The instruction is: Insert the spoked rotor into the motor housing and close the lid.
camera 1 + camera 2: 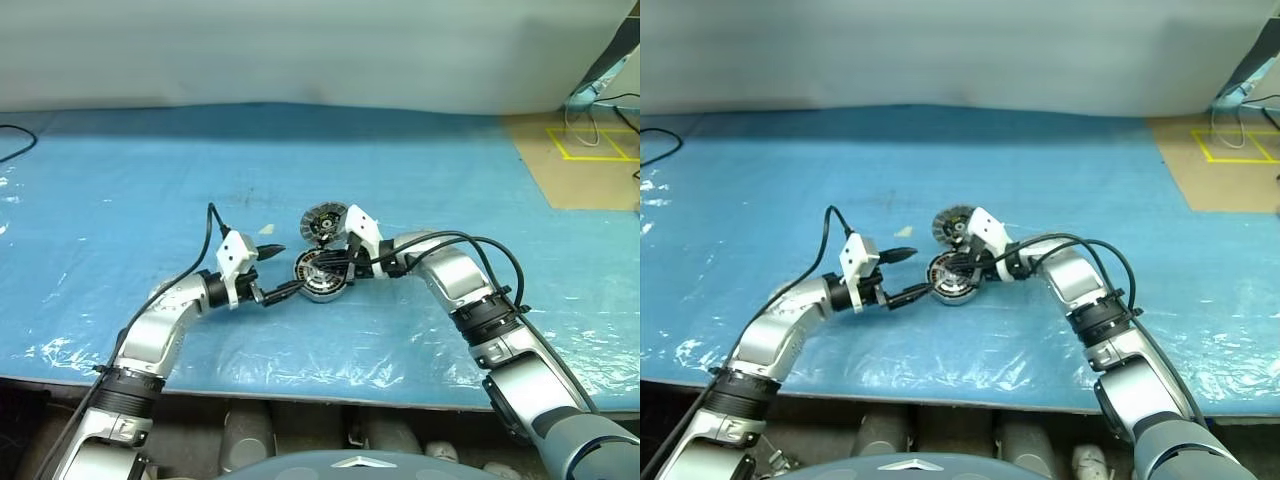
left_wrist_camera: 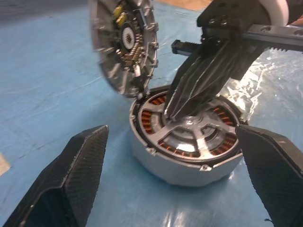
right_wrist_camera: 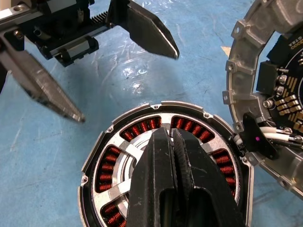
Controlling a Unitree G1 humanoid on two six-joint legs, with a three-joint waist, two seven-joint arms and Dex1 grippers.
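Black right gripper [image 3: 171,135] jaws closed over spoked rotor [image 2: 191,135] (left gripper [image 2: 180,165] wide)

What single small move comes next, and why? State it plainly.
Probably lift the shut right gripper clear of the round silver motor housing. The black-rimmed spoked rotor already sits inside the copper windings, with the closed fingers pressing at its hub, while the silver toothed lid stands open on its hinge. The open left gripper is to the left of the housing, seemingly ready to steady it.

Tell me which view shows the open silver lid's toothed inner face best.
Left wrist view: the round silver lid stands tilted open, its inner face mostly visible. Right wrist view crops it at the edge; the eye views show it small.
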